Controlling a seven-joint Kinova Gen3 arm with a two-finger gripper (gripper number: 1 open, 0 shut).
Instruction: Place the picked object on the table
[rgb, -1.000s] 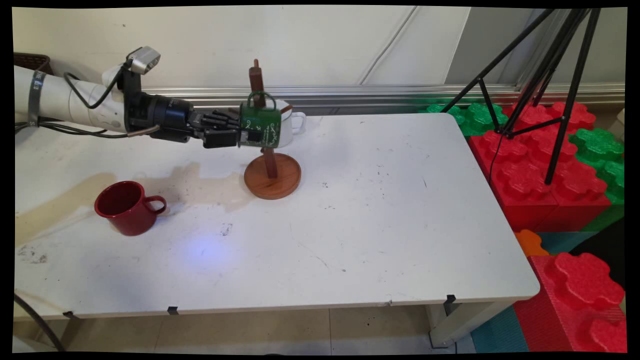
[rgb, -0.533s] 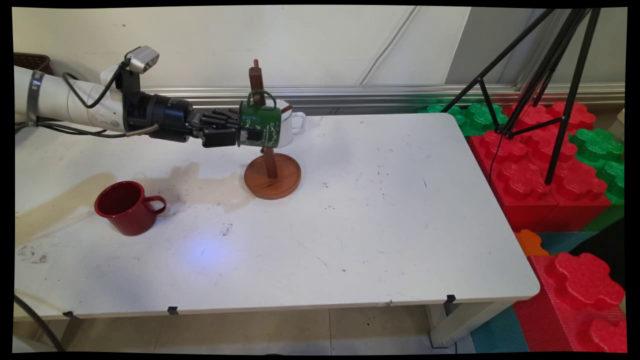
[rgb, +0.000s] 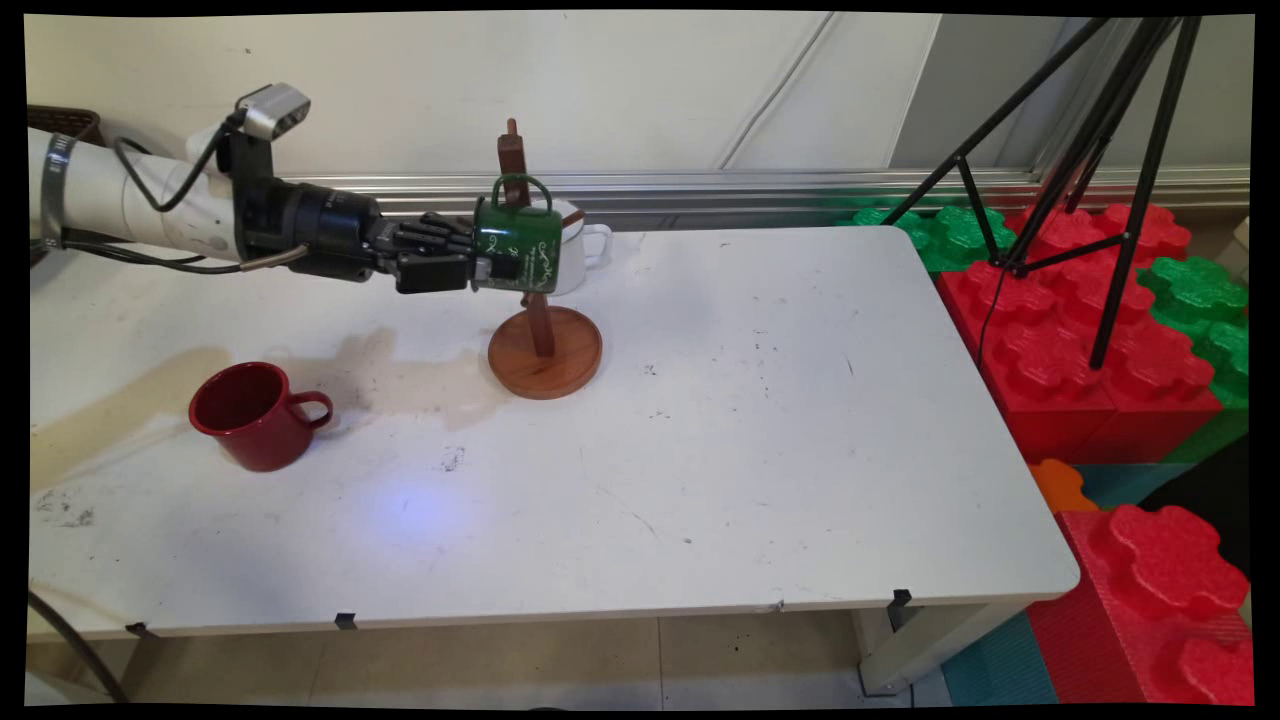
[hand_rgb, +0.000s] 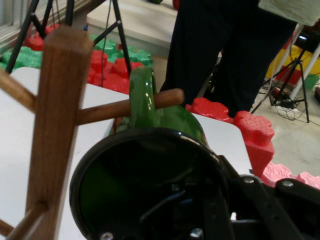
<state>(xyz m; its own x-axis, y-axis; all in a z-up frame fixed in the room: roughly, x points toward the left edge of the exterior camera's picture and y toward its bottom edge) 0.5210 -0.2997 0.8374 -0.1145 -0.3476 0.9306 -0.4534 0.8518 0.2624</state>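
At the rack (rgb: 541, 300), the pincer (rgb: 484, 268) grips a green mug (rgb: 518, 250). Its handle (hand_rgb: 141, 97) hangs over a peg (hand_rgb: 127, 107). Below-left sits a red mug (rgb: 250, 415).

A green mug (rgb: 518, 250) hides most of the white mug (rgb: 580, 248) near the table's (rgb: 760, 420) far edge.

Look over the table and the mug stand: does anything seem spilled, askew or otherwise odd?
Nothing looks spilled; only the arm's shadow falls over the white table by the red mug. The green mug lies sideways in the claw, its handle over a peg.
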